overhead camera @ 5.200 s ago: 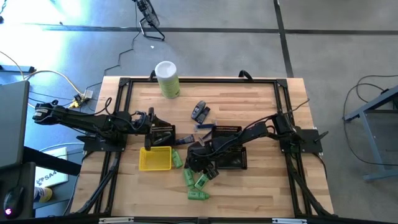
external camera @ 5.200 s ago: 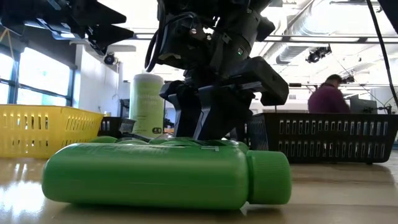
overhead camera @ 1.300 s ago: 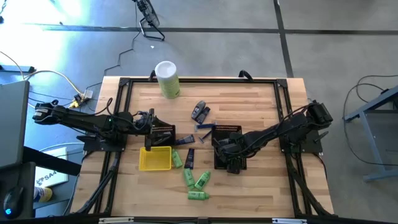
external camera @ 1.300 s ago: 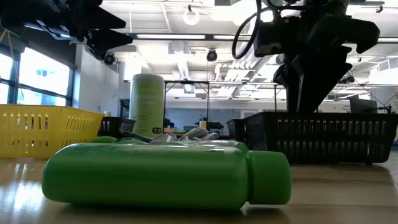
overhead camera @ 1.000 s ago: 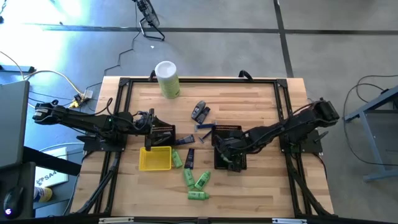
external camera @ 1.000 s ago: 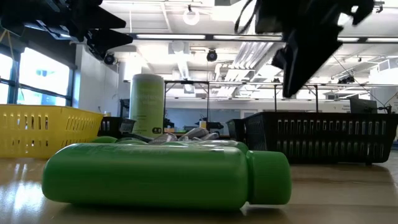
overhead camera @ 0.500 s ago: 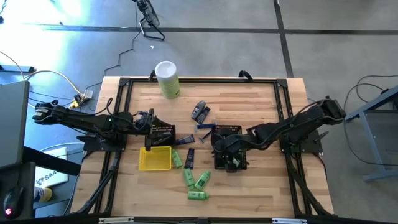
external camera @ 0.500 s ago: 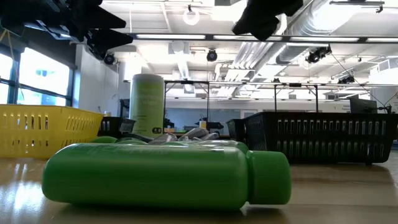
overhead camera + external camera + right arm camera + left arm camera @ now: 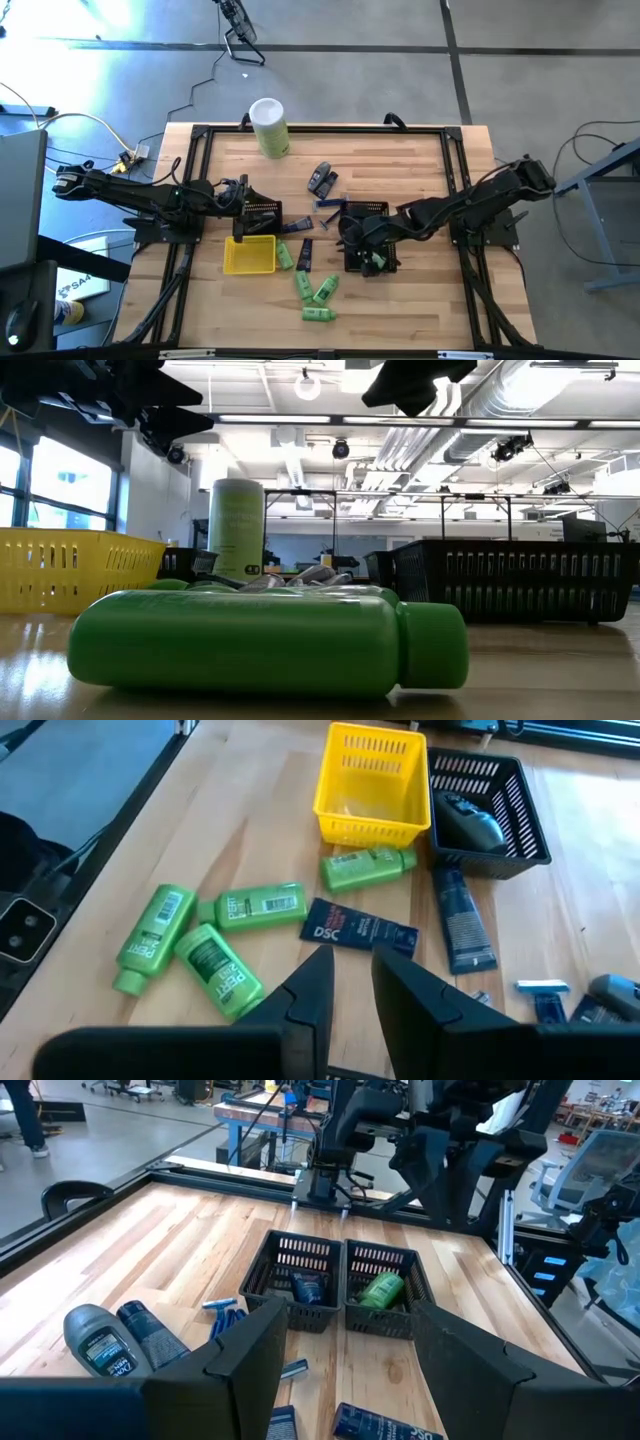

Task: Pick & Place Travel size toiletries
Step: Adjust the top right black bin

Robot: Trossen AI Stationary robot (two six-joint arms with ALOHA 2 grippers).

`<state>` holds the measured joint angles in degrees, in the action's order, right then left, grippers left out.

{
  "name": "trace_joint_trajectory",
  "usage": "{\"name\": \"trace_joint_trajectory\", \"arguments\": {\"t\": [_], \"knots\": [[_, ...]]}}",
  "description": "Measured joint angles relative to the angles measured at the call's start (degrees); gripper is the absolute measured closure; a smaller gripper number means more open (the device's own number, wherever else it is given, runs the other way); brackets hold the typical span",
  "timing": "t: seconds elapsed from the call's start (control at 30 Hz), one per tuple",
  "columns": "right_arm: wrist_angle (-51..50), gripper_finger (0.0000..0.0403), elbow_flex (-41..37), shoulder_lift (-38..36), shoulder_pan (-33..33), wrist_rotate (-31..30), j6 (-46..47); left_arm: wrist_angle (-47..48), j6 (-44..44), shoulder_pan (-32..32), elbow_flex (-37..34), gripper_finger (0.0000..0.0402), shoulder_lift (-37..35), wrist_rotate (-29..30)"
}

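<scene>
The right gripper (image 9: 345,982), jaws narrowly apart and empty, is held to the right of green bottles (image 9: 225,935) strewn near the yellow tray (image 9: 372,782); a crowded neighbour could be nudged; the left gripper (image 9: 350,1345) waits, jaws apart.

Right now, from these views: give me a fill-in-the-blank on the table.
1. The ___ basket holds nothing.
2. ___ green bottles lie loose on the table.
3. The tall canister has a ___ lid.
Missing: yellow; four; white.
</scene>
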<state>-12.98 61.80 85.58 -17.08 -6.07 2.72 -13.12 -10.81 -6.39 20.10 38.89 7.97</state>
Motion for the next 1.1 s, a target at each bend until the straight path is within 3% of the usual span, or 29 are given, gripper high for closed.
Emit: {"name": "trace_joint_trajectory", "arguments": {"t": [0.37, 0.53, 0.77, 1.1], "knots": [[4.8, 0.0337, 0.0, 0.0, 2.9, -0.1, -2.9, 0.0, 4.4, 0.0, 0.0, 0.0191, 0.0, 0.1], [4.7, 0.0337, 0.0, 0.0, 7.1, -4.3, -3.4, -0.1, 8.9, 0.0, 0.0, 0.0191, 0.0, 0.3], [3.6, 0.0337, 0.0, 0.0, 14.1, -4.0, -6.6, 0.0, 15.2, 0.0, 0.0, 0.0191, 0.0, 0.6], [-1.2, 0.0337, 0.0, 0.0, 20.9, -3.9, 3.1, 0.0, 16.8, 0.0, 0.0, 0.0191, 0.0, 0.8]]}}
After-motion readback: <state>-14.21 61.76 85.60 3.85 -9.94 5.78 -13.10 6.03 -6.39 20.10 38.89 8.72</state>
